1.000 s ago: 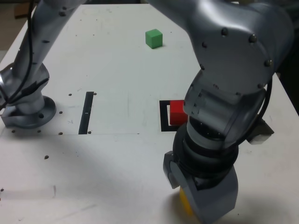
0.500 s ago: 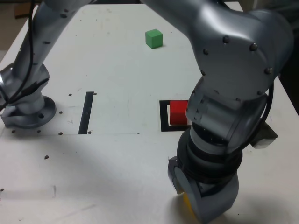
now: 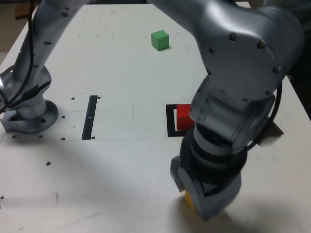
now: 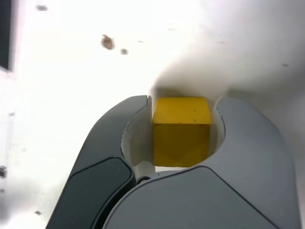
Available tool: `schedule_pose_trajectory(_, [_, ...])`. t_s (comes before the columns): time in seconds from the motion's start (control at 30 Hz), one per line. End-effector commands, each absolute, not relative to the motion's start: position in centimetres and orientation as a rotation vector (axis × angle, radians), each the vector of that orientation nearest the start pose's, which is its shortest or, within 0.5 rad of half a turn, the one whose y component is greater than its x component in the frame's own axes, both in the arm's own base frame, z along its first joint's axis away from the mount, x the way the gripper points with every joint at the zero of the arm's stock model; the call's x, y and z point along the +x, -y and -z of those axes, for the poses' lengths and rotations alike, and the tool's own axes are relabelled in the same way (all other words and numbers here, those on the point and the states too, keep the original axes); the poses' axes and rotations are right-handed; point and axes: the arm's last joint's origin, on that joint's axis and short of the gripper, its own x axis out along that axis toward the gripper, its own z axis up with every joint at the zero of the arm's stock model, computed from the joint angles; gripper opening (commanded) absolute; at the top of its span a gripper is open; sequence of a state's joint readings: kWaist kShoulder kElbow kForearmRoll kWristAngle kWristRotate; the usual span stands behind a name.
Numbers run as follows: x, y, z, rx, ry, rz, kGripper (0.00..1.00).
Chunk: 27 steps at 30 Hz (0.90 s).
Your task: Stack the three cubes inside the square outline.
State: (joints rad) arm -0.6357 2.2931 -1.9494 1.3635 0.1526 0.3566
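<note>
Up close, the wrist view shows the pincer (image 4: 182, 125) pinching the yellow cube (image 4: 181, 131); the exterior view alone shows the red cube (image 3: 183, 117) in the square outline (image 3: 170, 121) and the green cube (image 3: 160, 40) far off.

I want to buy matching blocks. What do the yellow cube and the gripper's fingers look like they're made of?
Yellow cube: likely painted wood or matte plastic, judging by its flat even colour, lack of shine and tiny dark specks. Gripper fingers: smooth grey moulded plastic by the look, with a soft sheen and rounded edges.

We see a robotics lab bench: a bolted arm base (image 3: 30, 116) at 9 o'clock on a marked white table (image 3: 121, 58).
</note>
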Motion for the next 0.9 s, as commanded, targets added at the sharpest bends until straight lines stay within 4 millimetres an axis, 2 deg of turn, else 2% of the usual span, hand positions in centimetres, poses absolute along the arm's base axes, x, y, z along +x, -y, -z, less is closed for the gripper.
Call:
schedule_pose_trajectory(0.0, [35.3,24.9,-24.6,0.926,-1.523,0.618,0.30])
schedule_pose_trajectory(0.23, [34.5,21.7,-28.6,0.852,-1.531,0.472,0.30])
schedule_pose_trajectory(0.53, [33.7,14.8,-32.1,0.636,-1.562,0.325,0.30])
schedule_pose_trajectory(0.67, [33.2,11.5,-32.8,0.515,-1.589,0.262,0.30])
schedule_pose_trajectory(0.87, [32.7,7.4,-32.6,0.342,-1.646,0.174,0.30])
